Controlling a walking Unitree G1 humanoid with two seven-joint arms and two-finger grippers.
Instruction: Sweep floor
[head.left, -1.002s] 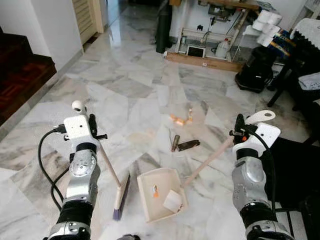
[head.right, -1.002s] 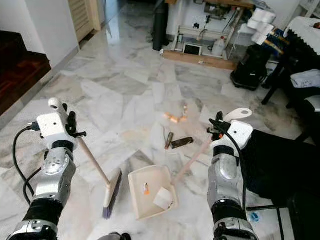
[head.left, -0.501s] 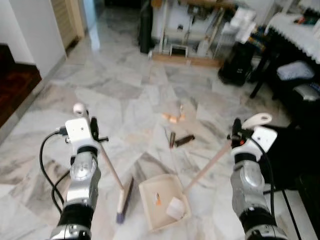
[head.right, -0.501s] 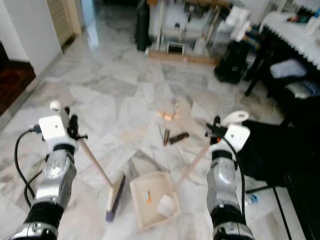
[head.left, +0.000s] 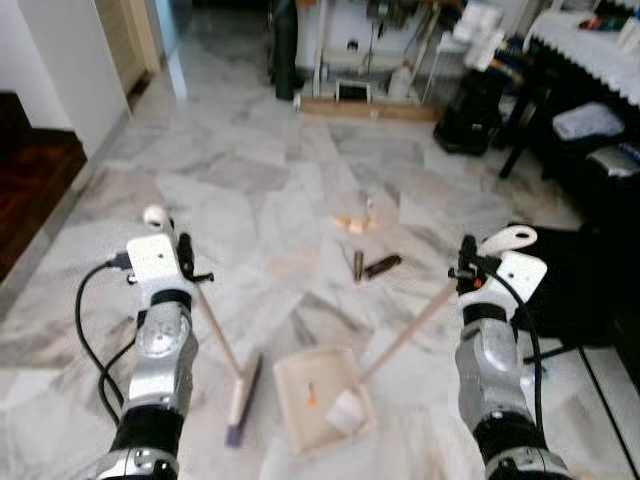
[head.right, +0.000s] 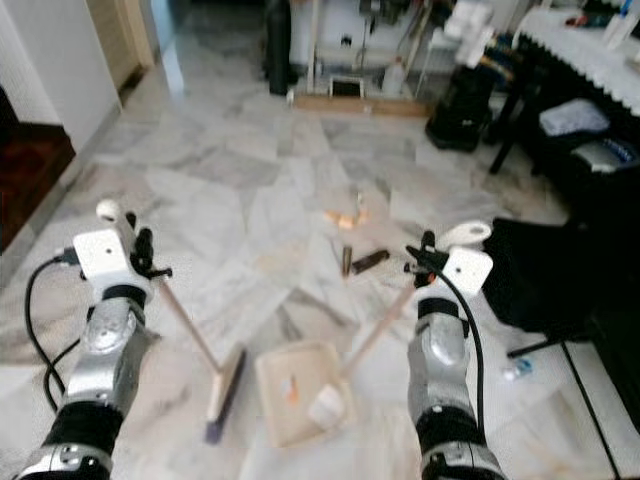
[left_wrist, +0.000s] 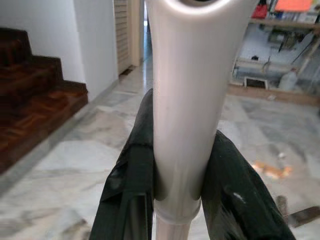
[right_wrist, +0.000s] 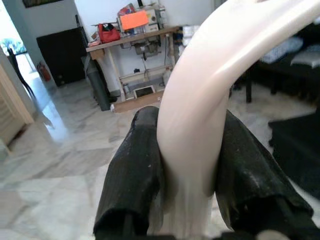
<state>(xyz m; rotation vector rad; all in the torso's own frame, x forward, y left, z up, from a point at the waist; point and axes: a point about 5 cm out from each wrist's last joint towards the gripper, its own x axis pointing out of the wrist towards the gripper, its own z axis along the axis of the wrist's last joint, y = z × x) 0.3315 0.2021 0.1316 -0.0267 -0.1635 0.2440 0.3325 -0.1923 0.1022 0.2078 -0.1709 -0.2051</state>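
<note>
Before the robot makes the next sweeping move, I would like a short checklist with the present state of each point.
1. Left end effector shut on the broom handle: ok.
2. Right end effector shut on the dustpan handle: ok.
3. Dustpan on the floor beside the broom head, mouth towards the debris: ok.
4. Paper and orange scrap inside the dustpan: ok.
5. Dark pieces and orange bits swept in: not ok, they lie on the floor ahead.
6. Broom head touching the floor: cannot tell.

Glossy marble floor (head.left: 250, 190); smooth cream plastic dustpan (head.left: 318, 398); wooden broom (head.left: 240, 385) handle.
</note>
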